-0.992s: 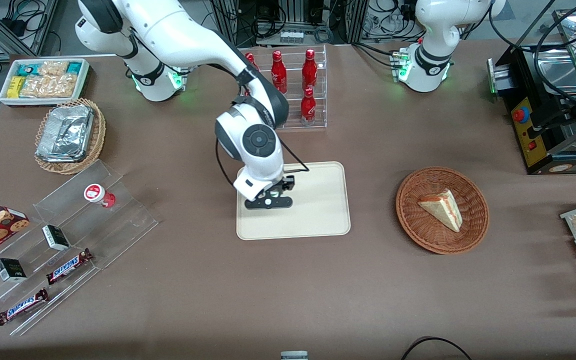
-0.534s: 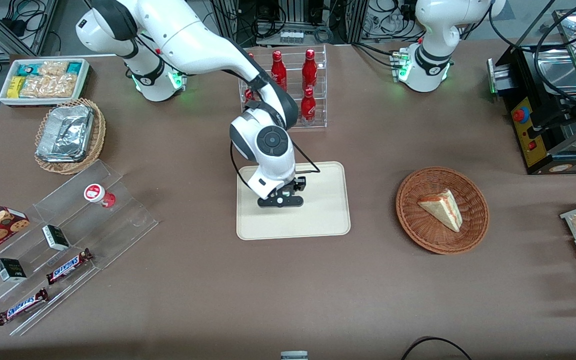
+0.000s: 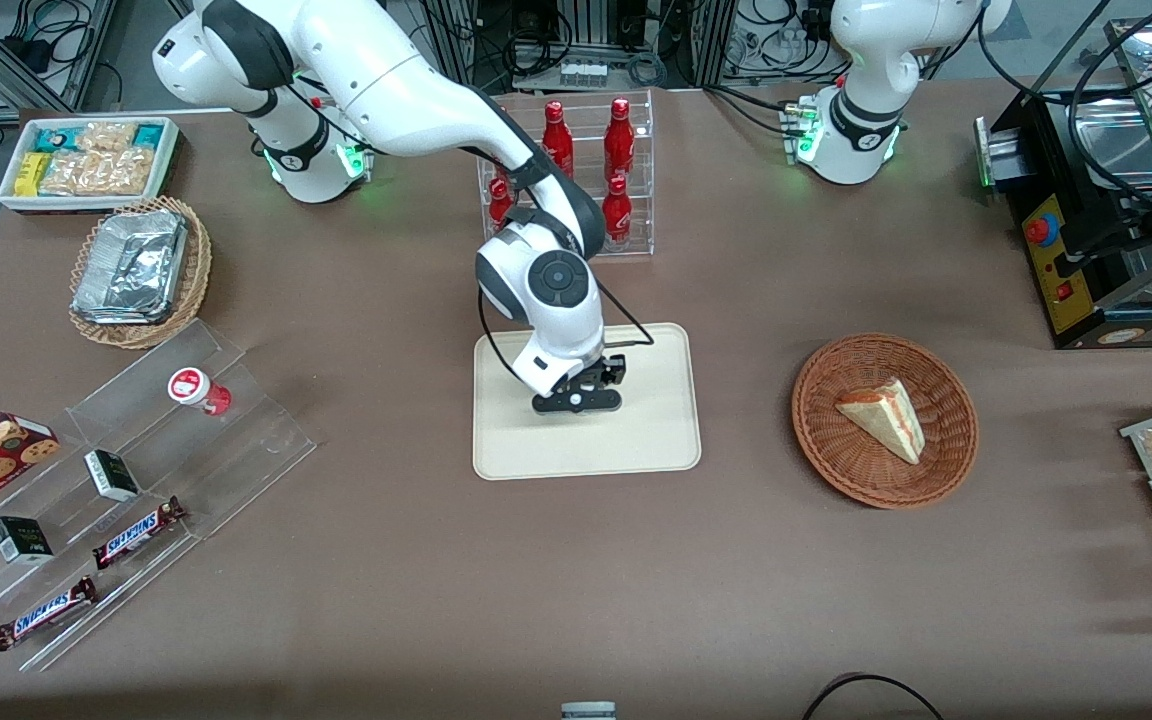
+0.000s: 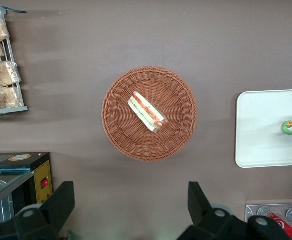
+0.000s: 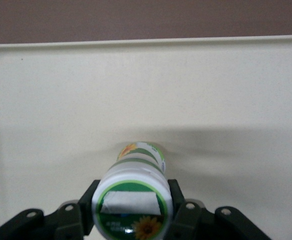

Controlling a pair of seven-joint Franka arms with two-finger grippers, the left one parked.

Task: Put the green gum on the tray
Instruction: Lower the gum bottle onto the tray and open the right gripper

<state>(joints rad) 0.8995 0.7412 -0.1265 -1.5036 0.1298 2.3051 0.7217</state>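
The cream-beige tray (image 3: 641, 440) lies in the middle of the table. My right gripper (image 3: 578, 400) hangs low over the tray's middle and hides the green gum in the front view. In the right wrist view the gripper (image 5: 133, 202) is shut on the green gum (image 5: 135, 170), a white bottle with a green-rimmed top, with one black finger (image 5: 88, 200) on each side. The bottle points down at the tray (image 5: 211, 90), its base at or just above the surface. The left wrist view shows the gum (image 4: 288, 127) over the tray (image 4: 266, 140).
A round wicker basket (image 3: 816, 400) with a sandwich wedge sits beside the tray toward the parked arm's end. A clear rack of red bottles (image 3: 576, 170) stands farther from the camera. A red-topped small bottle (image 3: 198, 388) sits on the acrylic stand toward the working arm's end.
My gripper has moved with the gum from the tray's edge at the working arm's end toward the tray's middle.
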